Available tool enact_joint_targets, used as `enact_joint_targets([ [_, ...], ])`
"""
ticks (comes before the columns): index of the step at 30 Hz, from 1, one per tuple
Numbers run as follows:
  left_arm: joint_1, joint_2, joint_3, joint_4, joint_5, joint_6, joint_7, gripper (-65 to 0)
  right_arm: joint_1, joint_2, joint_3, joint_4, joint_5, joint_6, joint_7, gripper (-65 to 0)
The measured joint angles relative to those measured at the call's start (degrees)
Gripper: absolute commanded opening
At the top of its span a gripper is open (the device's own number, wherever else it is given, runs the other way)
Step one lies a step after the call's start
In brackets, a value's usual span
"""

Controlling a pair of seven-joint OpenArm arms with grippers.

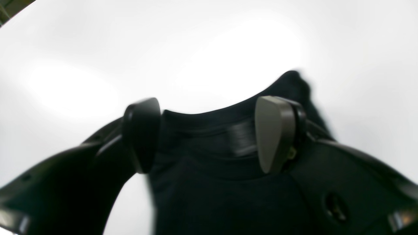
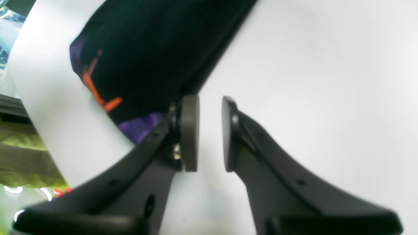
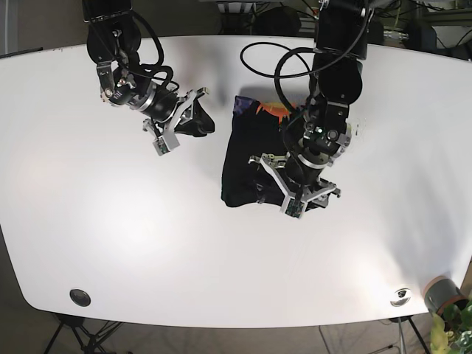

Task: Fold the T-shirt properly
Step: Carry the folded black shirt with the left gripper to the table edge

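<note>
The black T-shirt (image 3: 247,158) lies folded into a compact block at the middle of the white table (image 3: 110,221), with an orange and purple print at its far edge. My left gripper (image 1: 209,133) is open, its jaws wide apart right over a hem of the shirt (image 1: 212,182); in the base view it (image 3: 287,181) hangs over the shirt's right part. My right gripper (image 2: 209,133) is open by a narrow gap with only bare table between the jaws, beside the shirt's edge (image 2: 147,49). In the base view it (image 3: 200,122) sits left of the shirt, apart from it.
A small potted plant (image 3: 442,295) stands off the table's front right corner. A dark round disc (image 3: 80,297) and a silver one (image 3: 400,296) sit near the front edge. Black cables (image 3: 273,55) loop over the back.
</note>
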Motion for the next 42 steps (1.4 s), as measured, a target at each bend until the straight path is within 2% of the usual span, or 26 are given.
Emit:
enact_joint_targets([
  [4, 5.5, 1.2, -0.4, 0.0, 0.4, 3.2, -7.3, -22.2, 0.3, -0.6, -0.3, 0.0, 0.3, 0.20, 0.1, -54.2],
  [7, 8.4, 2.3, -0.2, -0.8, 0.4, 3.7, -9.0, -22.6, 0.0, -0.5, 1.2, 0.0, 0.3, 0.85, 0.0, -54.2],
  [8, 9.4, 2.5, 0.3, -1.2, 0.4, 4.0, -10.7, -22.6, 0.0, -0.3, 2.0, 0.0, 0.2, 0.39, 0.0, -54.2],
  [10, 10.9, 2.2, 2.1, -1.8, 0.4, 5.1, -13.5, -22.6, 0.0, 0.0, 2.5, 0.0, 0.1, -0.04, 0.1, -54.2],
  [16, 15.0, -0.3, 6.4, -7.9, 0.1, 9.0, -20.1, -22.6, -0.1, 0.0, 2.2, 0.0, 0.1, 0.33, 0.0, -54.2],
  [18, 15.6, -1.0, 6.1, -10.3, -0.3, 9.1, -24.0, -22.8, -0.1, 0.1, 2.3, 0.0, 0.3, 0.59, 0.0, -54.2],
  [24, 14.7, -1.4, 2.7, -16.8, -1.2, 7.9, -31.2, -22.8, -0.1, 0.3, 2.5, 0.0, 0.3, 0.42, 0.1, -54.2],
  [29, 13.9, -3.2, -1.3, -18.9, -2.3, 7.2, -31.9, -22.6, -0.1, 0.0, 2.4, 0.0, 0.3, 0.44, 0.1, -54.2],
  [34, 13.9, -6.7, -7.5, -19.0, -3.6, -1.7, -30.2, -22.6, -0.2, 0.0, 2.5, 0.0, 0.3, 0.39, 0.1, -54.2],
  [38, 13.6, -7.6, -18.8, -19.0, -4.6, -8.8, -25.1, -22.5, -0.2, 0.1, 2.4, 0.0, 0.4, 0.42, 0.1, -54.2],
  [42, 13.4, -12.0, -28.1, -19.6, -5.8, -16.1, -18.6, -22.5, -0.2, 0.3, 2.4, 0.0, 0.3, 0.39, -0.1, -54.2],
])
